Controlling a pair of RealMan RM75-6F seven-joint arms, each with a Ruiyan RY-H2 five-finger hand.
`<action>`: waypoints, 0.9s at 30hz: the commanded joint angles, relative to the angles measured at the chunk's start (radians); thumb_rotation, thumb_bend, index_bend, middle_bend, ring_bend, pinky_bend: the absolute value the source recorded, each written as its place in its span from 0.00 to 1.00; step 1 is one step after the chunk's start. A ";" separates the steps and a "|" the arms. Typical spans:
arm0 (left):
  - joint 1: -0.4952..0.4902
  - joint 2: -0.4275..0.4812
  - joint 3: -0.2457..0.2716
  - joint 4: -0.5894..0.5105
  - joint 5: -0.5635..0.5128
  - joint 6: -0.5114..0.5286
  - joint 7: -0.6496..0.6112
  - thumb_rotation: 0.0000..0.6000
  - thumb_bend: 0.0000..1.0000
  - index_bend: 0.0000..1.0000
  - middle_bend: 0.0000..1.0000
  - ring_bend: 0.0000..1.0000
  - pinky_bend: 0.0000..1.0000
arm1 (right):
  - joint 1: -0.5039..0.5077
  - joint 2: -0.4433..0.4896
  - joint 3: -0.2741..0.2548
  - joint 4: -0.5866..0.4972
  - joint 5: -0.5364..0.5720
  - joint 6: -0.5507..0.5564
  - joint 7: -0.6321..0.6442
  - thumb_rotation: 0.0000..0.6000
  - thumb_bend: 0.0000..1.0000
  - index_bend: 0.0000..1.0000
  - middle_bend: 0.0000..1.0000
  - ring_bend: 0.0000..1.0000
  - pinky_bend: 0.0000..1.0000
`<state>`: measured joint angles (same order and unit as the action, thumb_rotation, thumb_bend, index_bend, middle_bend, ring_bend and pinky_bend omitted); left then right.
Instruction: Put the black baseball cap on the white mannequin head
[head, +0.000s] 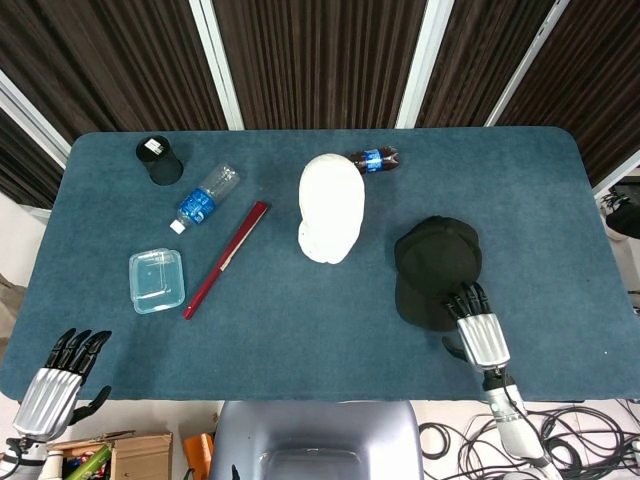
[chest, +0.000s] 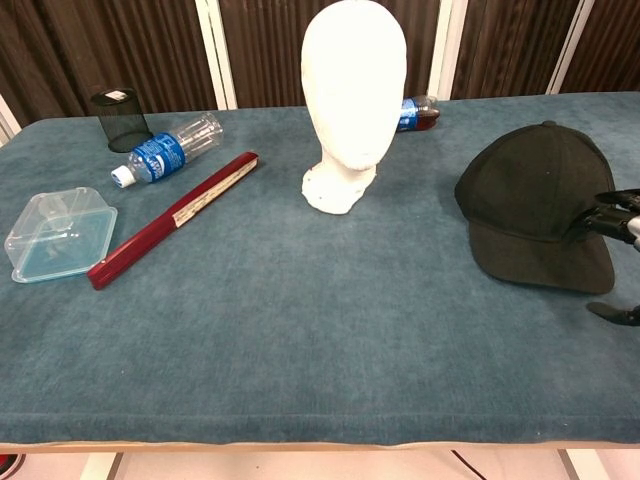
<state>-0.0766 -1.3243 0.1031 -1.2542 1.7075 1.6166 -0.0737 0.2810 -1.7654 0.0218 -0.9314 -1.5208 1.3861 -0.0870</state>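
The cap is judged light and soft: the fabric crown will collapse under pressure, while the brim is stiffer and keeps its shape. Recommended hold: pinch the brim edge, or take brim and crown rim together, so the opening stays wide for the head.

Appearance: plain black, rounded crown with a top button, short curved brim facing the lower edge of the frame. It lies crown-up on the table, right of centre in the head view, well apart from the upright white head at centre.

Right hand: fingers extended and slightly apart, fingertips at the brim's lower right edge; contact cannot be confirmed, and nothing is held.

Left hand: lower left corner, fingers spread, holding nothing.
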 joint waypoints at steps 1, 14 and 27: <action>0.002 -0.003 -0.002 0.004 -0.001 -0.003 0.007 1.00 0.30 0.00 0.14 0.08 0.08 | 0.004 -0.028 0.005 0.032 -0.006 0.001 0.010 1.00 0.15 0.34 0.22 0.05 0.00; 0.000 -0.003 -0.006 -0.007 0.001 -0.020 0.021 1.00 0.30 0.00 0.14 0.08 0.07 | 0.040 -0.125 0.061 0.191 0.015 -0.007 0.076 1.00 0.15 0.41 0.28 0.11 0.04; 0.002 0.002 -0.014 -0.017 -0.011 -0.035 0.042 1.00 0.30 0.00 0.14 0.09 0.07 | 0.089 -0.183 0.129 0.327 0.030 0.059 0.199 1.00 0.35 0.64 0.42 0.29 0.23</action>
<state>-0.0742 -1.3229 0.0899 -1.2715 1.6974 1.5826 -0.0328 0.3642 -1.9439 0.1388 -0.6149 -1.4915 1.4263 0.0986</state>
